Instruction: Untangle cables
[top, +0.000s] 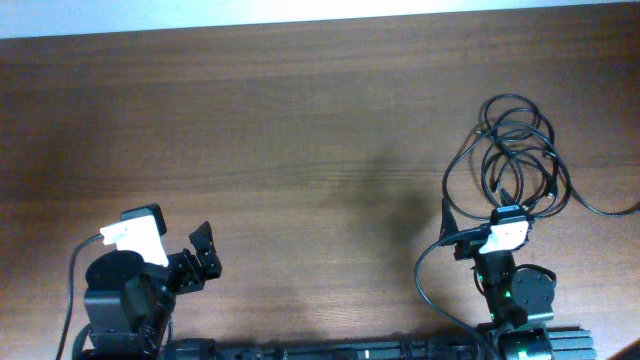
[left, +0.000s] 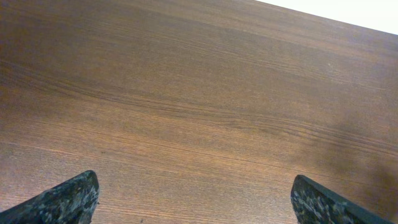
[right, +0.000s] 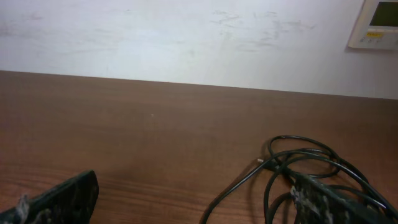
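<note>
The cables (top: 515, 150) lie as a loose tangle of thin black loops on the tabletop (top: 300, 120), just ahead of the right end effector (right: 196, 199) and toward its right side. That end effector is spread wide and grips nothing. Its right finger (right: 323, 199) overlaps the nearest loops in the wrist view, and I cannot tell if they touch. One strand trails out past the tangle to the end effector's right. The left end effector (left: 196, 193) is well apart from the cables, fingers wide and empty, with bare wood ahead of it.
</note>
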